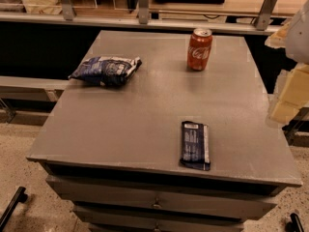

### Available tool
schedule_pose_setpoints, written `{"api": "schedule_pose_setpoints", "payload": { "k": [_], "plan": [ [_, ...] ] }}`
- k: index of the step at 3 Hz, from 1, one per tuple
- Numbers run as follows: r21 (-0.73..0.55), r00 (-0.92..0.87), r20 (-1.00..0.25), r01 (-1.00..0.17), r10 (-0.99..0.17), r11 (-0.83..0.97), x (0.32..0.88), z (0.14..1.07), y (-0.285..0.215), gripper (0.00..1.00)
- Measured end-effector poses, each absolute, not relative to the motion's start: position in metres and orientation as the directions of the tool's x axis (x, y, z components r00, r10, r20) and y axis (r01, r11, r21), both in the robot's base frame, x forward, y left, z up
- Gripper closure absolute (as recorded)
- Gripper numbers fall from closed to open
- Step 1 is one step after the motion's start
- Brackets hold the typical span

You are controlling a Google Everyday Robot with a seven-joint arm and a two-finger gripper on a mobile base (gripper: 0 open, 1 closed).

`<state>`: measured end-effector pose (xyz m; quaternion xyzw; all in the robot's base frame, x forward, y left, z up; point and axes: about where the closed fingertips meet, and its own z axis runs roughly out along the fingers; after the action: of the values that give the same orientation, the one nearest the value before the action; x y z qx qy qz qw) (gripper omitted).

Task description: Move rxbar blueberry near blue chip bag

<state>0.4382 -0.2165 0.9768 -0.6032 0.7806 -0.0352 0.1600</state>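
Observation:
The rxbar blueberry (195,144) is a flat dark navy bar with white text and a pale strip along its right edge. It lies on the grey table (145,115) near the front edge, right of centre. The blue chip bag (106,70) is a crumpled, puffy dark blue bag lying at the table's left side, further back. My gripper (288,98) is a pale blurred shape at the right edge of the view, off the table's right side, well apart from both the bar and the bag.
An orange soda can (199,49) stands upright at the back right of the table. Drawers (154,202) sit under the tabletop. A counter with metal brackets (145,13) runs behind the table. The floor is speckled.

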Motion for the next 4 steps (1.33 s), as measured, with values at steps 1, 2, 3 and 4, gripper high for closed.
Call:
{"api": "schedule_pose_setpoints", "payload": {
  "k": [1,2,3,4],
  "plan": [
    [-0.25,-0.222,-0.208,-0.93,-0.953,0.271,0.438,0.977,-0.216,0.0],
    [-0.227,-0.28,-0.235,-0.916,-0.931,0.332,0.445,0.972,-0.207,0.0],
    [-0.177,-0.376,-0.211,-0.893,-0.902,0.414,0.458,0.957,-0.19,0.0],
    [-0.173,-0.484,-0.096,-0.852,-0.87,0.493,0.474,0.944,-0.178,0.0]
  ]
}}
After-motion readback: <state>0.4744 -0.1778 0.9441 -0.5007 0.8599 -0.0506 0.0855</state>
